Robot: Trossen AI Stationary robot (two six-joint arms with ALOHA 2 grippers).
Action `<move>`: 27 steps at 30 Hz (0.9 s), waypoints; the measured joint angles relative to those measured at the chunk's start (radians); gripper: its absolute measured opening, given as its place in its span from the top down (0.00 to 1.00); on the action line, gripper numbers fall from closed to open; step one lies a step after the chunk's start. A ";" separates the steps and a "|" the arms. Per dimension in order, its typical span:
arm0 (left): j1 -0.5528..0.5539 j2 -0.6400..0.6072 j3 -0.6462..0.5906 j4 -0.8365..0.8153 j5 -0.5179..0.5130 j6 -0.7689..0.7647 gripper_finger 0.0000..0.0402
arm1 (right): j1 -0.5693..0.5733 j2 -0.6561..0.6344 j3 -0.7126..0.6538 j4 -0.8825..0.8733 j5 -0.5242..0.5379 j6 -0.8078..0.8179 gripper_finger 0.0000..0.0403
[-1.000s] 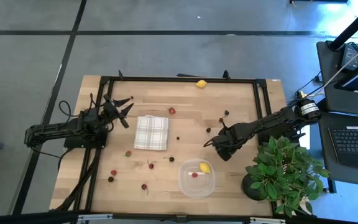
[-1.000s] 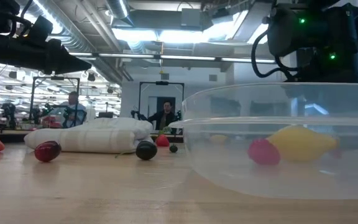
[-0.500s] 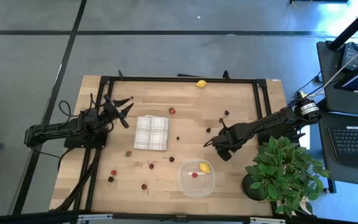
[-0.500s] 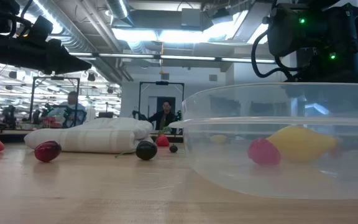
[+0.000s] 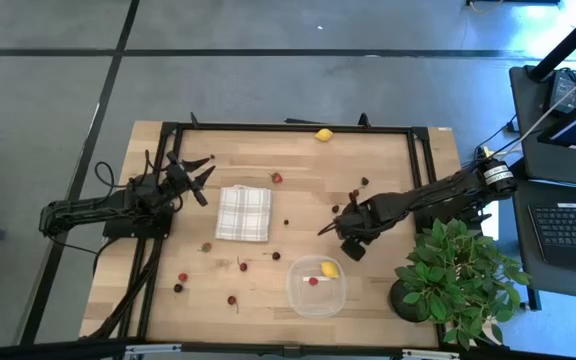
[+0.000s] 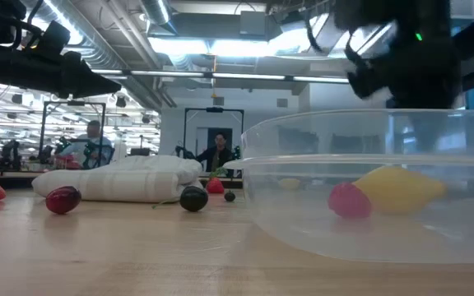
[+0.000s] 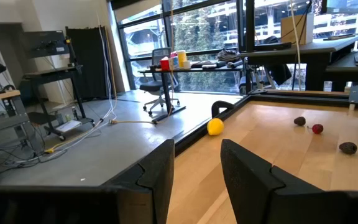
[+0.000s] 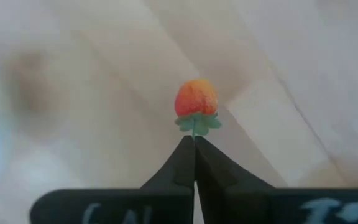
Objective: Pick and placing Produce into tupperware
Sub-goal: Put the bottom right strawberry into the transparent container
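Note:
My right gripper (image 8: 194, 142) is shut on a small red-orange strawberry (image 8: 196, 99) above the table's right-middle; in the high view the gripper (image 5: 324, 230) stands just beyond the clear tupperware (image 5: 316, 287). The tupperware sits near the front edge and holds a yellow lemon (image 5: 329, 269) and a red berry (image 5: 313, 281). Another lemon (image 5: 324, 134) lies at the far edge, and small berries are scattered over the wood. My left gripper (image 5: 200, 178) waits open at the table's left side, pointing level. My right gripper pinches the strawberry's green leafy cap (image 8: 195, 124) between the very ends of its two fingers. The fingers point down from above. The fruit hangs below the fingertips, red body downward, clear of the wooden table.
A white-and-grey checked folded cloth (image 5: 243, 212) lies left of centre. A leafy potted plant (image 5: 458, 275) stands at the right front corner, close to my right arm. Loose berries (image 5: 180, 278) lie by the front left; others (image 5: 359, 187) lie beyond my right gripper.
My right gripper has risen and shifted a little toward the table's left, turning slightly about its own axis. In the low view its dark body has moved up above the tupperware's rim.

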 joint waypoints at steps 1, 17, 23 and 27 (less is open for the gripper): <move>0.000 0.000 0.000 0.000 0.000 0.000 0.69 | 0.002 0.000 0.025 0.008 0.000 -0.019 0.99; 0.000 0.000 0.000 0.000 0.000 0.000 0.69 | 0.111 0.001 0.222 0.281 0.029 -0.155 0.99; 0.000 0.000 0.000 0.000 0.000 0.000 0.69 | 0.149 0.051 0.223 0.351 0.013 -0.156 0.99; 0.000 0.000 0.000 0.000 0.000 0.000 0.69 | 0.174 0.123 0.223 0.452 -0.064 -0.203 0.99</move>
